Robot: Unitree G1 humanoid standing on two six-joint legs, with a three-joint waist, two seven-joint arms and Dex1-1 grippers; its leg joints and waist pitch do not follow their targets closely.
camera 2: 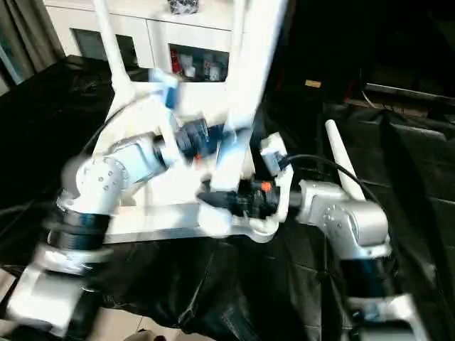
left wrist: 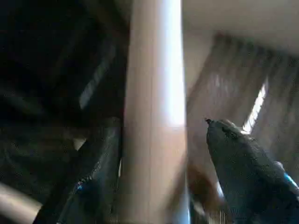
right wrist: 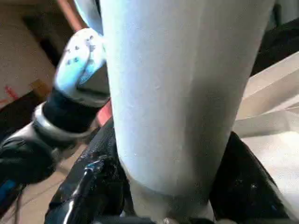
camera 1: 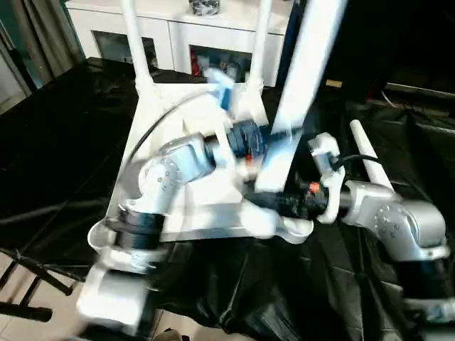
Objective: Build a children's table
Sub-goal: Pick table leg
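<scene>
Jaws, right gripper (right wrist: 163,205): closed on the foot of the leg in hand (camera 1: 302,92); in the right wrist view a black finger (right wrist: 91,186) presses each flank of the white tube, with no gap showing.

Jaws, left gripper (left wrist: 161,186): straddling the same leg higher up; one finger (left wrist: 98,172) lies against the tube, the other (left wrist: 243,168) stands off it with background showing between, so this reads as a loose bracket, not a clamp.

Leg in hand: long axis near upright, leaning a little to the right as it rises out of the frame; its lower end sits in the right gripper.

Tabletop (camera 1: 181,213): the white plastic top lies underside up on the black cloth (camera 1: 57,142); its near right corner socket (camera 1: 281,227) is to the right of the leg's foot.

Fitted legs: two stand upright at the far corners, far left (camera 1: 135,42) and far right (camera 1: 259,42).

Spare leg (camera 1: 370,163): lies on the cloth to the right of the top, apart from it, long axis running near to far.

Key relation: the foot is well above the tabletop, left of the near right socket; it has not entered.

Nearer arm: the right holds lowest; the left steadies from above.

Next move, as I judge it: bring the foot over the socket, then push straight down along the tube's own axis, keeping the lean small so the foot does not jam on the socket rim.
</scene>
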